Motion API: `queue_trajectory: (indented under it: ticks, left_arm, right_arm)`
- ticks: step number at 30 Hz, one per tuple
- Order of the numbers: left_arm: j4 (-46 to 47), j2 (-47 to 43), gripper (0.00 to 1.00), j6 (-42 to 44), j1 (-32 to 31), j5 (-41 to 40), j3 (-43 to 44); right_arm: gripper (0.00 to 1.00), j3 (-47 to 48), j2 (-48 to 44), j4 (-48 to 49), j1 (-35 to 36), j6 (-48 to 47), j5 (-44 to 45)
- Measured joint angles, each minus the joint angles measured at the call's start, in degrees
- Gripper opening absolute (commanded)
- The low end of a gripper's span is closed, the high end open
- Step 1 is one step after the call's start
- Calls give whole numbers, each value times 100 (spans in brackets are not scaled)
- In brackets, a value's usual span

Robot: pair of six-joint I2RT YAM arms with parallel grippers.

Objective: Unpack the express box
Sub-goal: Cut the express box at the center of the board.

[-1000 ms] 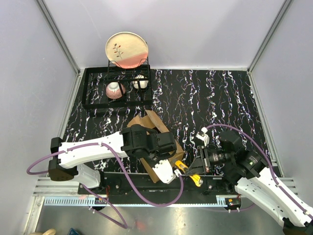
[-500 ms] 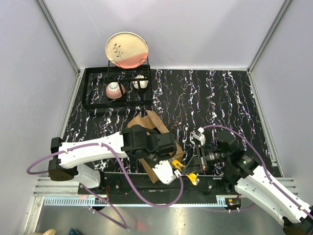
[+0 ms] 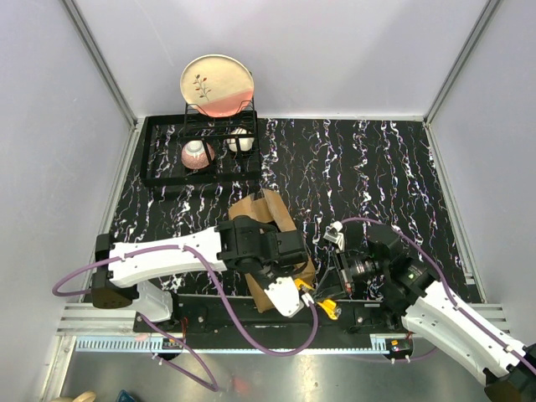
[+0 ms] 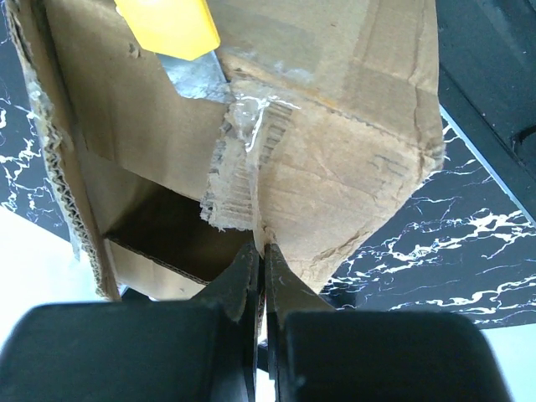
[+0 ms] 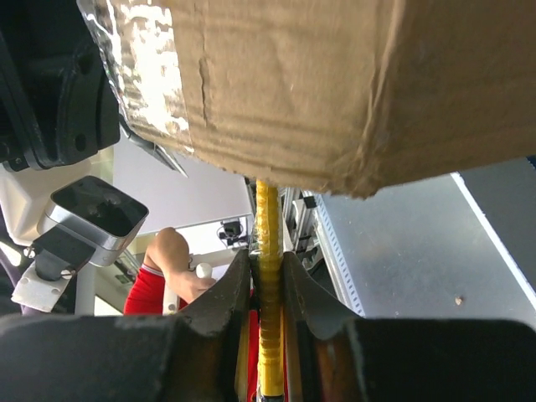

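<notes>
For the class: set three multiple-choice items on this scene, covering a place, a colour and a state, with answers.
1. Where on the table does the dish rack stand? A far left; B near right; C centre.
2. What colour is the knife in the right hand? A red; B yellow; C green.
3. The left hand is: A open; B shut on the express box; C shut on nothing.
Answers: A, the rack sits at the far-left corner; B, a yellow handle shows in its grip; B, it pinches the cardboard edge.
</notes>
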Motion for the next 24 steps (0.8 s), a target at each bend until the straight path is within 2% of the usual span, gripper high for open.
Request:
queue_trajectory:
  ticks: [9, 17, 24]
  left_arm:
    - [46, 94, 0, 2, -37, -42, 39]
    - [50, 170, 0, -48, -46, -157, 87]
    - [173, 203, 0, -238, -46, -483, 101]
  right_arm:
    - [0, -35, 151, 70, -4, 15, -516]
    - [0, 468, 573, -997, -4, -1029, -457]
    - [0, 708, 654, -1521, -4, -1370, -208]
